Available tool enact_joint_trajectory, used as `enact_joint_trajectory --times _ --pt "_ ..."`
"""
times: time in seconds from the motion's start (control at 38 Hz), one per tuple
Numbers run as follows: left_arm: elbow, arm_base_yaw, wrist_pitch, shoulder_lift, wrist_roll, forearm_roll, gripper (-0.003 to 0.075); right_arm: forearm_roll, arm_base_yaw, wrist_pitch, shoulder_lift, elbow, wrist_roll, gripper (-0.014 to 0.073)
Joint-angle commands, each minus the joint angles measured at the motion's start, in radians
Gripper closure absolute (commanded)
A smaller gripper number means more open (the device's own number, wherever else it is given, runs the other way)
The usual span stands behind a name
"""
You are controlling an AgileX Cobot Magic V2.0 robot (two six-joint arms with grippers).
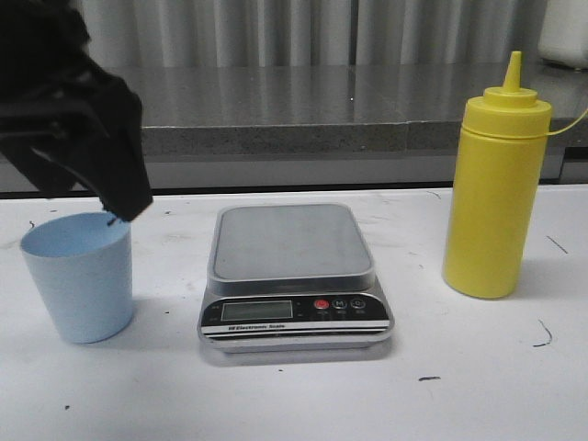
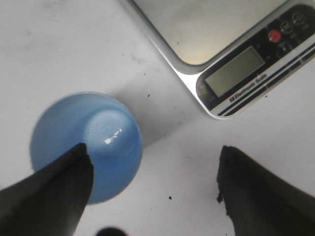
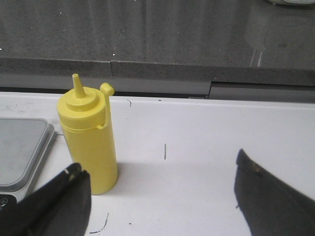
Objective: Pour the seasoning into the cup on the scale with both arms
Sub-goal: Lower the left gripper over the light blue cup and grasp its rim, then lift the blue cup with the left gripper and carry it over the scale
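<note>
Now, the scene line by line.

Cup [image 1: 81, 280]: light blue, upright on the white table [image 1: 478, 386], left of the scale and apart from it; from the left wrist view its inside looks empty, with a glossy bottom.

Scale [image 1: 294, 276]: centre of the table, steel platform bare, black panel with display and a red button facing the camera.

Seasoning [image 1: 496, 188]: yellow squeeze bottle, upright on the table to the right of the scale, well apart from the cup; its small cap hangs off a tether beside the bare nozzle.

Left gripper [image 2: 152, 189]: above the cup, jaws spread wide; one finger [image 2: 49, 196] sits over the cup's rim, the other over bare table. It holds nothing.

Right gripper [image 3: 162, 206]: seen only from its wrist camera, jaws wide apart and empty, the bottle standing ahead of it near one finger.
</note>
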Motion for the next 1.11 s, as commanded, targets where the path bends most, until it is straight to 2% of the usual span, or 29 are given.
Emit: enact_joint_trajectory --times 0.0,0.29,0.37,0.47,0.68,0.84,1.08 --pt "-0.072 -0.007 0.019 0.047 -0.029 0.017 0.0208 -0.003 -0.005 -0.078 0.015 -0.034 -0.001 -0.0019" --pt "-0.081 -0.002 -0.001 0.164 -0.035 0.064 0.0211 -0.003 -0.005 -0.065 0.015 -0.034 -0.001 -0.0019" --pt "-0.081 -0.002 -0.001 0.191 -0.035 0.072 0.0255 -0.003 -0.005 -0.065 0.015 -0.034 -0.001 -0.0019" --pt "-0.081 -0.002 -0.001 0.206 -0.035 0.072 0.0386 -0.003 -0.005 -0.064 0.015 -0.034 -0.001 -0.0019" --pt "-0.081 -0.002 -0.001 0.209 -0.035 0.072 0.0739 -0.003 -0.005 -0.062 0.015 -0.034 -0.001 -0.0019" --pt "-0.092 -0.002 0.008 0.209 -0.035 0.072 0.074 -0.003 -0.005 -0.062 0.015 -0.034 -0.001 -0.0019" --pt "-0.287 -0.006 0.212 0.209 -0.034 0.068 0.074 -0.003 -0.005 -0.061 0.015 -0.034 -0.001 -0.0019"
